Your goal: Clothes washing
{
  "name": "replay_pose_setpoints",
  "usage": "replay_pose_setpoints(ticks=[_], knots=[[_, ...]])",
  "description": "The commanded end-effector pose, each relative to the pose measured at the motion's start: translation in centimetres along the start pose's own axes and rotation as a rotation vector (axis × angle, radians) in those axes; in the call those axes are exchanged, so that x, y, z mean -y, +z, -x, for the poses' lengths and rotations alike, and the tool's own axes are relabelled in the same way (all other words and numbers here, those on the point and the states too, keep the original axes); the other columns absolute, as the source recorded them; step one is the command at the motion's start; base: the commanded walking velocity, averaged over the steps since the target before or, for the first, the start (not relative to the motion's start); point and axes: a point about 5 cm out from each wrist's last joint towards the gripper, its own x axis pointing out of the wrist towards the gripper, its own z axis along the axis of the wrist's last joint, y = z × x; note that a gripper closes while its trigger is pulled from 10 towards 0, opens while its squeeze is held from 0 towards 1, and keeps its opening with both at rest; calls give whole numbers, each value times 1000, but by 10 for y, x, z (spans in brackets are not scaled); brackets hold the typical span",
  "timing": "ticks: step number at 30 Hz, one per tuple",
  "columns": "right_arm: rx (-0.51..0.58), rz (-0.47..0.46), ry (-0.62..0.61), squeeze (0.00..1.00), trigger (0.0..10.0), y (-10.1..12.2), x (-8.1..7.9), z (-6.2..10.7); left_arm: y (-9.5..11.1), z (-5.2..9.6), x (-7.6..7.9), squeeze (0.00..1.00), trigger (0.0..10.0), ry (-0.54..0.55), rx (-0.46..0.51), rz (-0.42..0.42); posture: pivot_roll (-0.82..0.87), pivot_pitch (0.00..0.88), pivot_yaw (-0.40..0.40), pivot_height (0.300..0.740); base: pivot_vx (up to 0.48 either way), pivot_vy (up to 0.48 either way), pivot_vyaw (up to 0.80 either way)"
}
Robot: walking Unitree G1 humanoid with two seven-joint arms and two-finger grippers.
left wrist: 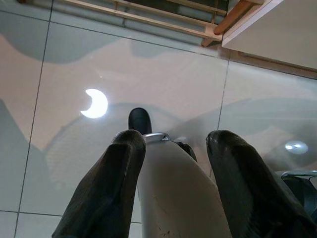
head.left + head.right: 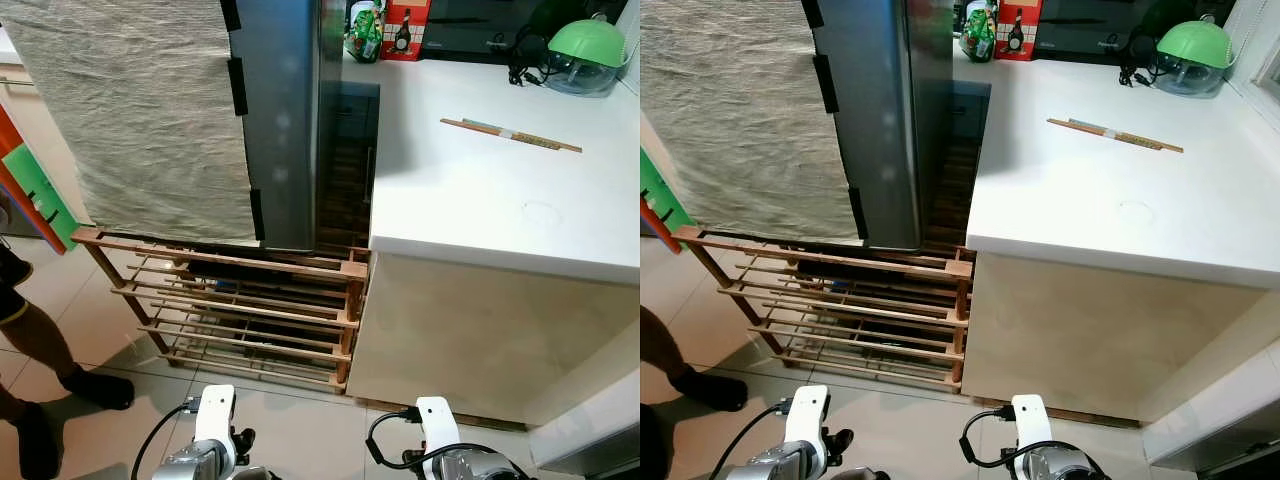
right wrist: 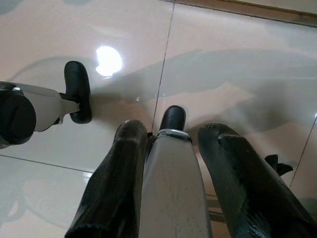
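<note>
Above tiled floor [image 1: 124, 64], both idle hands, fingers apart.

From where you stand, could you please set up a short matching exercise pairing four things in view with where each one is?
Things:
1. chopsticks
2. wooden rack
3. green-lidded bowl
4. grey cloth

Places:
A. on the floor, beside the counter
B. far right corner of the counter
C. hanging above the rack
D. lying loose in the middle of the white counter

Pairs: 1-D, 2-A, 3-B, 4-C
</note>
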Motion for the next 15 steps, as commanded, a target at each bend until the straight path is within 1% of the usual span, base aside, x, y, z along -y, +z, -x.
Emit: replay_pose_setpoints(ticks=[1,3,4,5,6,15], knots=[[-4,-12,-7,0,10000,0,2,0,2,0,0,0,10000,1,7,1,10,0,14,740,0,0,0],[-10,-15,-10,0,10000,-1,2,0,2,-1,1,0,10000,1,5,3,7,0,16,740,0,0,0],[-15,-21,5,0,10000,-5,6,0,1,-2,5,0,10000,-15,2,6,-15,0,20,740,0,0,0],[-15,-21,5,0,10000,-5,6,0,1,-2,5,0,10000,-15,2,6,-15,0,20,740,0,0,0],[-22,-29,27,0,10000,-11,12,1,-1,-3,10,0,10000,-34,-2,8,-19,0,22,740,0,0,0],[-35,-30,26,0,10000,-20,22,2,-4,-3,14,0,10000,-46,-11,6,-31,0,24,740,0,0,0]])
